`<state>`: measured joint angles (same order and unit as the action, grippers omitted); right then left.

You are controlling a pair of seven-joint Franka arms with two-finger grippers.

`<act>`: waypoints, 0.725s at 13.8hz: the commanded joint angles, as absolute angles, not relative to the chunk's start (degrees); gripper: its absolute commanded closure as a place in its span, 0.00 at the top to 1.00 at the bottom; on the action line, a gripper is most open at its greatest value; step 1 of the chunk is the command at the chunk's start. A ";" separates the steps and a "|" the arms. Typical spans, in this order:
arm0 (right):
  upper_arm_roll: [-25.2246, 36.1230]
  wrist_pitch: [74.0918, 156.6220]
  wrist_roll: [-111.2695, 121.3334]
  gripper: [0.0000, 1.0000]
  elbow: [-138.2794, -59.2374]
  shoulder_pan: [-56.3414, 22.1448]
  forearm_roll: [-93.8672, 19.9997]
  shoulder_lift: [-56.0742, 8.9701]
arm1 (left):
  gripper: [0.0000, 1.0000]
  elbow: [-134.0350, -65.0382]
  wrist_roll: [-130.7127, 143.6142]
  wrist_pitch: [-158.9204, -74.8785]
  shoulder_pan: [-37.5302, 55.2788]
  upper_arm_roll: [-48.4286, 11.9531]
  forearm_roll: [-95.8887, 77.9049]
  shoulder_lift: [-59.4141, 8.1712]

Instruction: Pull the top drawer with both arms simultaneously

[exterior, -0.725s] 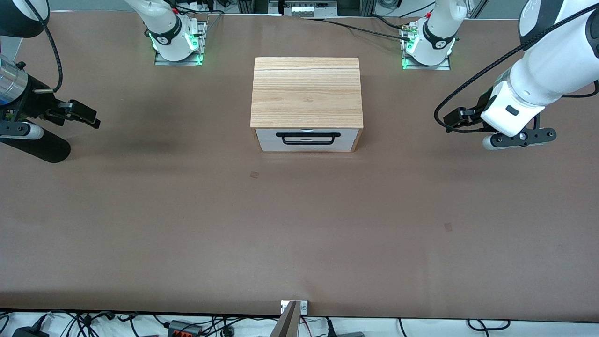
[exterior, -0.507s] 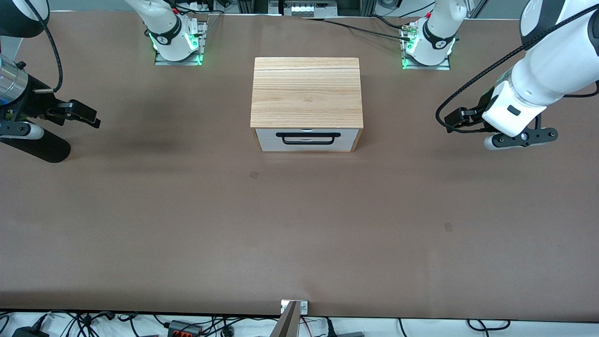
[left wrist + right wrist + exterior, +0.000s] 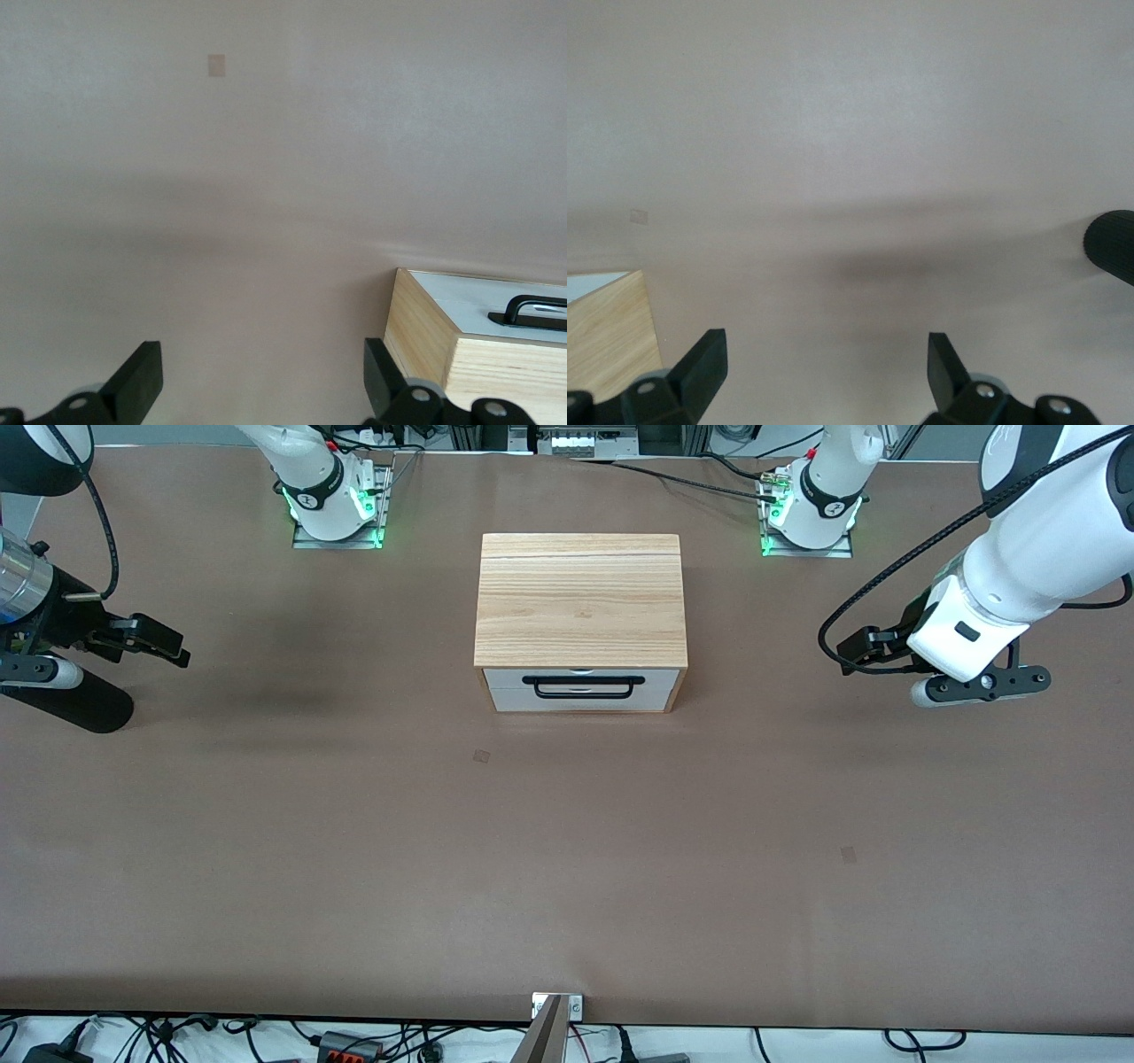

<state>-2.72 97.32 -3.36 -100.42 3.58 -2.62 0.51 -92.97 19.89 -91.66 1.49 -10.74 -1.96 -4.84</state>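
Observation:
The light-wood cabinet [image 3: 580, 598] stands mid-table. Its top drawer [image 3: 505, 678] is shut, white front panel facing the front camera, with the black bar handle [image 3: 582, 685] across it. My left gripper [image 3: 858, 648] hangs open and empty over bare table toward the left arm's end, well apart from the cabinet. In the left wrist view the left gripper [image 3: 263, 381] is open, with a cabinet corner [image 3: 478, 354] and one end of the handle [image 3: 532, 310] showing. My right gripper [image 3: 168, 646] is open and empty over the right arm's end. The right wrist view [image 3: 827, 372] shows it open, with a cabinet corner [image 3: 607, 341].
The lower white drawer front [image 3: 580, 701] sits under the top one. A black cylinder [image 3: 80, 704] lies under the right arm and shows in the right wrist view [image 3: 1112, 243]. Both arm bases [image 3: 332, 500] [image 3: 811, 509] stand farther from the front camera than the cabinet.
The left arm and its gripper have shifted slightly toward the cabinet. The right arm and the drawer have not moved.

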 commanded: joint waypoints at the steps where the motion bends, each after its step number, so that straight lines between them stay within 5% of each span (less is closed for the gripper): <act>1: -3.51 94.58 -3.86 1.00 -97.74 3.25 -3.25 -0.79 | 1.00 -90.88 19.07 -92.01 1.41 -11.07 -6.04 -7.90; 6: -3.52 93.25 -4.04 1.00 -97.65 -1.04 -3.87 -3.25 | 1.00 -90.97 7.44 -98.07 1.41 -11.07 -19.22 -15.80; 10: -3.87 94.31 -3.25 1.00 -94.23 -8.25 -10.77 -11.49 | 1.00 -91.32 -5.25 -98.70 0.35 -11.07 -32.48 -22.48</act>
<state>-3.79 95.03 -3.35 -98.79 -5.31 -6.30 -6.41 -92.94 -0.11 -99.50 1.25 -10.74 -27.15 -19.32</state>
